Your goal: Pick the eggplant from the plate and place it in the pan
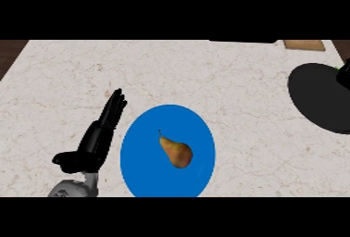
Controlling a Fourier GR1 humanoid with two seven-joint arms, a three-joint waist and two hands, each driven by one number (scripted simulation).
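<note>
Here, at the left of the head view, the left hand [96,139] stands over the pale marbled counter [205,74] with its black fingers straight and close together, pointing up and away, the thumb stuck out to the left near the wrist. It holds nothing. The grey forearm comes in from the lower edge below it. The fingers run just beside the left rim of the blue plate [147,162]; whether they touch that rim cannot be told.

The plate lies a little left of centre, close to the lower edge of the view. On it rests the one piece of food, and it does not look like an eggplant: it is a pear [176,151], narrow at the top with a short dark stem, swelling to a round bottom, its skin yellow-brown with a redder, darker flush low on the right side. It lies near the middle of the plate, stem end toward the upper left, round end toward the lower right, with blue showing all around it.

Well apart, at the right edge of the view, sits the black pan [318,99], a dark round shape partly cut off by the frame. A dark form overlaps its upper right part, with a small speck of green at its top; what it is cannot be told. The right hand is not in sight.
</note>
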